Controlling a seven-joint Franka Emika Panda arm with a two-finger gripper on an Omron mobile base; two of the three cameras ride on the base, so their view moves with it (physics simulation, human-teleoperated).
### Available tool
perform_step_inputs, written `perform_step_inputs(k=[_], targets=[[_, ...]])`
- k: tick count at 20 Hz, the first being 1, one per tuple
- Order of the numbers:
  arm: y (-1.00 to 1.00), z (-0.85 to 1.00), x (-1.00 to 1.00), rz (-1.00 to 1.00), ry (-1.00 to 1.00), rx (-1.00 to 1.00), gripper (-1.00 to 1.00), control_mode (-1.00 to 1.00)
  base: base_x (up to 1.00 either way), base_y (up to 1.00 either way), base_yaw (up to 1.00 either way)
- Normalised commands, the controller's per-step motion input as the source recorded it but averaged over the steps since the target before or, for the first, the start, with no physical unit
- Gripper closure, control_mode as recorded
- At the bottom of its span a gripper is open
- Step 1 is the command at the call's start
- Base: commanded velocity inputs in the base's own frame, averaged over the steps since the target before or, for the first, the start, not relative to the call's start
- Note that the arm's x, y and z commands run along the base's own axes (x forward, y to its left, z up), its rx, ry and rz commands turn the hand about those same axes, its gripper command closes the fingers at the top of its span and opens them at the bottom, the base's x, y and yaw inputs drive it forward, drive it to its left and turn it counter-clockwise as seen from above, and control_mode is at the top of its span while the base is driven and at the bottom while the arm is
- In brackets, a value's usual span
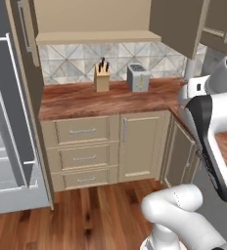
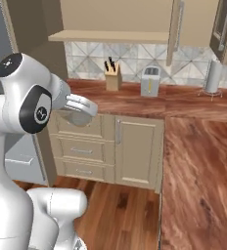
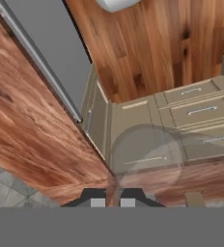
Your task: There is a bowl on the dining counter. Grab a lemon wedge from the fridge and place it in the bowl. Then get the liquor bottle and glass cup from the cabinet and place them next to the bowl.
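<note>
- While the gripper keeps its fingers nearly together, the glass cup juts just beyond their tips. It is seemingly pinched by its thin wall, though its translucency blurs the contact.
- Such a slim hold is risky: a fast swing could twist the cup loose, dropping it to the wood floor far past the fingertips.

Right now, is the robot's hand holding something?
Gripper: shut on the glass cup, a see-through tumbler held out in front of the fingertips.
</note>
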Motion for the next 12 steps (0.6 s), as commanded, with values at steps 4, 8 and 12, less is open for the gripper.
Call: perform_step_inputs(k=[4, 8, 12], targets=[[0.00, 0.00, 0.00, 0.00, 0.00, 0.00, 1.00, 1.00, -1.00, -0.29, 0.00], [0.00, 0.00, 0.00, 0.00, 0.00, 0.00, 1.00, 1.00, -1.00, -0.23, 0.00], [0.00, 0.00, 0.00, 0.00, 0.00, 0.00, 1.00, 1.00, -1.00, -0.23, 0.00]])
